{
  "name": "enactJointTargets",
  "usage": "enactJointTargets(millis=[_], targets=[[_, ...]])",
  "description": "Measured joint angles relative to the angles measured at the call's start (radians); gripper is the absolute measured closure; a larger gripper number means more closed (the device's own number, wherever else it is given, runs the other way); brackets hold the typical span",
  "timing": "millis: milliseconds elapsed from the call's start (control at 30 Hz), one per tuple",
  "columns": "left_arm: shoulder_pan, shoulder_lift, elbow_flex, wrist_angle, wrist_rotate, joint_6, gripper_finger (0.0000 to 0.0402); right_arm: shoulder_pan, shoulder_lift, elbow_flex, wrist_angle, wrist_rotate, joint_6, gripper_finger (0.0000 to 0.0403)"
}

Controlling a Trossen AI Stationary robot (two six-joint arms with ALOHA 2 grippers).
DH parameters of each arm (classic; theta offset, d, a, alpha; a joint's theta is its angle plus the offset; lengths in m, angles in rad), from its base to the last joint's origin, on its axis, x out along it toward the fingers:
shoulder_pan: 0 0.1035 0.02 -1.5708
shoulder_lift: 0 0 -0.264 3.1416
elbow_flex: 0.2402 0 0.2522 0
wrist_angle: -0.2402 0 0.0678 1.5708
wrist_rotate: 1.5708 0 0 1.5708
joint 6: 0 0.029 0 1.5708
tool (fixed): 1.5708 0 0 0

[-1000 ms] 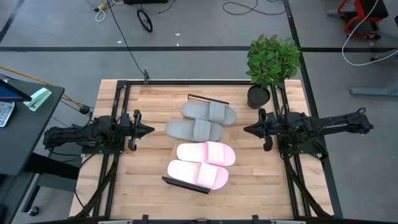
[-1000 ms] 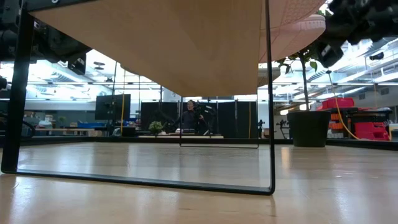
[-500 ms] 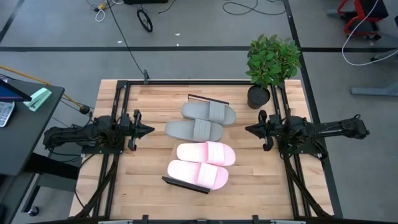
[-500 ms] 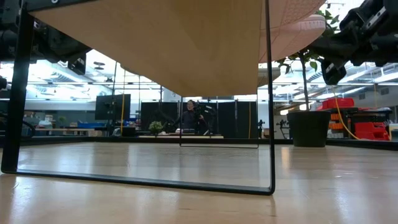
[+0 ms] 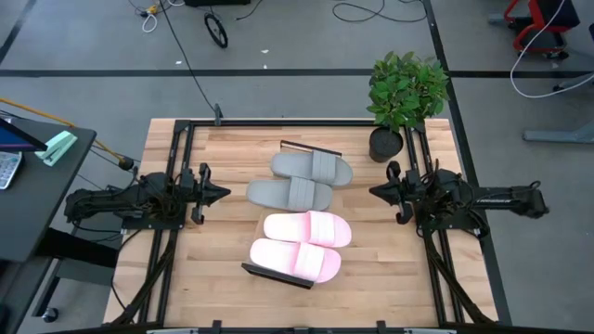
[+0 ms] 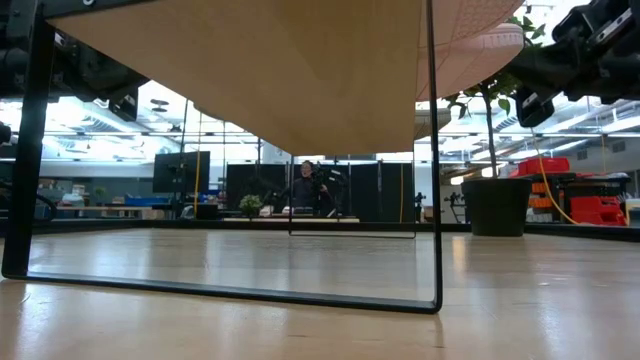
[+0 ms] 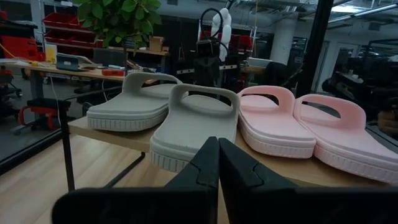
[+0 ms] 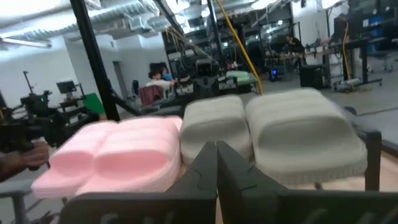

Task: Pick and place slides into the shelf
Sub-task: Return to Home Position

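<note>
All four sit on the shelf [image 6: 260, 70] in the middle of the tabletop [image 5: 204, 269]. The grey slides [image 5: 313, 168] are on the side toward the potted plant [image 5: 404, 93] and the pink slides [image 5: 308, 228] just beside them, each with its long axis running from one arm across to the other. The left claw [image 5: 223, 194] and the right claw [image 5: 374, 193] face in from opposite ends, each pinched closed on nothing, level with the grey slides and near them without touching. From above neither looks clearly nearer. With nothing left to fetch, I'd say the move due is straight back along that line, away from the shelf.
</note>
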Motion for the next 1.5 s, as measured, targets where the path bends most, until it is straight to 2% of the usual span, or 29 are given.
enactJointTargets(millis=[200, 467, 933, 1233, 1500], targets=[[0.0, 0.0, 0.0, -0.001, 0.0, -0.001, 0.0397, -0.006, -0.084, 0.018, -0.142, -0.008, 0.021, 0.0403], [0.0, 0.0, 0.0, -0.003, 0.001, -0.004, 0.0388, -0.006, -0.178, 0.033, -0.268, 0.009, 0.01, 0.0402], [0.0, 0.0, 0.0, -0.016, 0.001, -0.007, 0.0396, -0.006, -0.179, 0.009, -0.21, 0.006, -0.001, 0.0403], [0.0, 0.0, 0.0, -0.032, 0.03, -0.01, 0.0396, -0.005, -0.177, 0.0, -0.224, -0.052, 0.013, 0.0403], [0.0, 0.0, 0.0, -0.036, 0.042, -0.007, 0.0396, -0.005, -0.168, 0.0, -0.269, -0.053, -0.024, 0.0403]])
